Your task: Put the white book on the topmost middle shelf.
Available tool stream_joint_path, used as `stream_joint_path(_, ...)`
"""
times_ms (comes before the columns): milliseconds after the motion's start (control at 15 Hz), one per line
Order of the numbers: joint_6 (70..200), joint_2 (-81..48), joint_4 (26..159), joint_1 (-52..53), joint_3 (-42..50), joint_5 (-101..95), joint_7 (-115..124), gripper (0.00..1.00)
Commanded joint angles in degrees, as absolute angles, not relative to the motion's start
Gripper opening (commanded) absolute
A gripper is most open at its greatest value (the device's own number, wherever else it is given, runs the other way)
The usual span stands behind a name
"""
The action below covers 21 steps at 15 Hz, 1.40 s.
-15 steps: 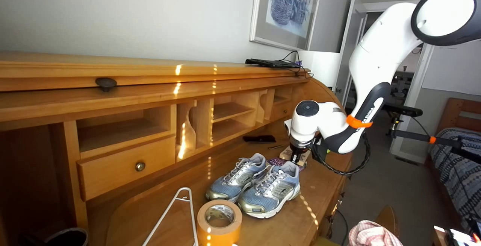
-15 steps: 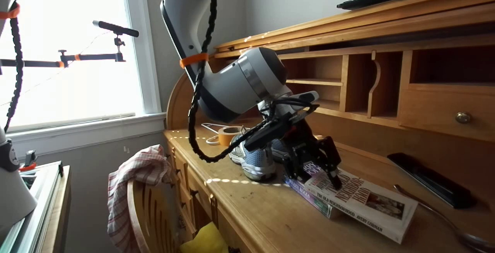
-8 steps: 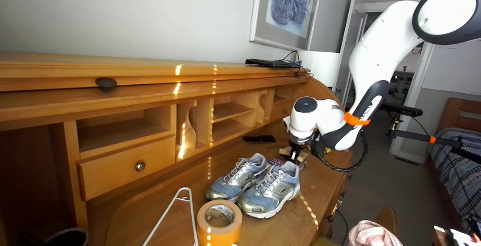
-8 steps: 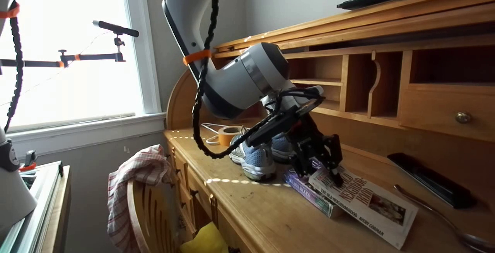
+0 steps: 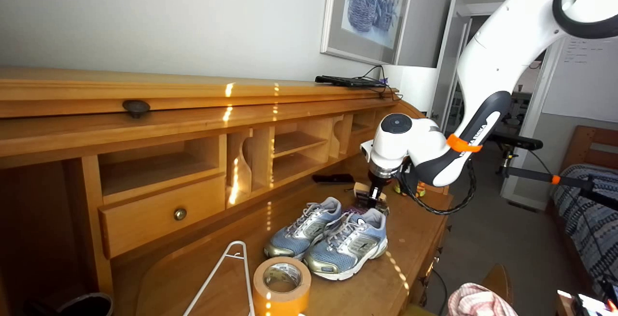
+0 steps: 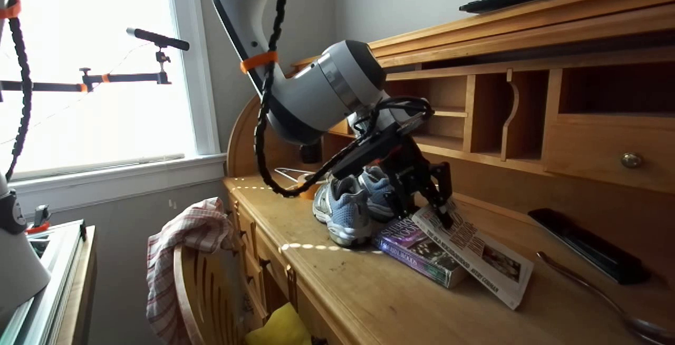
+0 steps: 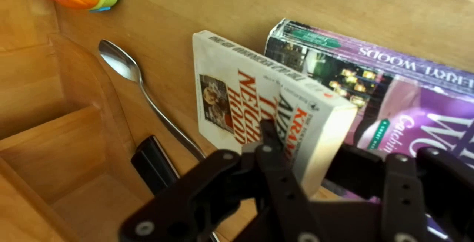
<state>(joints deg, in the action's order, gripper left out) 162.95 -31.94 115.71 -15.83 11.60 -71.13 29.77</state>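
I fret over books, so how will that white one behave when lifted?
The white book looks like a paperback, so probably light and slightly bendy. The gripper pinches it nearer one end, so the far end may dip. It looks smooth and might slip.

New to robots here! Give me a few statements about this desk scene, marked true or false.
1. The black jointed fingers hold a small white paperback with red lettering. True.
2. The paperback is lying open. False: it is closed and tilted.
3. The paperback is not yet on the thin honey-coloured wooden middle shelf. True.
4. The grey-blue sneakers stand on the floor. False: they stand on the wooden desktop.
5. A round roll of orange tape is on the desktop too. True.
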Motion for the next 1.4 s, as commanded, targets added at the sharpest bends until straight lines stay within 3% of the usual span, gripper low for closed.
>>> stream_joint_path(0, 165.04, -24.22, 123.62, -14.8, 12.19, -74.77, 31.33, 0.04)
stream_joint_path(733, 163.68, -6.72, 137.3, -12.58, 11.79, -84.99, 33.15, 0.06)
stream_joint_path(1333, 148.1, 0.77, 140.41, -5.8, 6.08, -101.38, 46.56, 0.06)
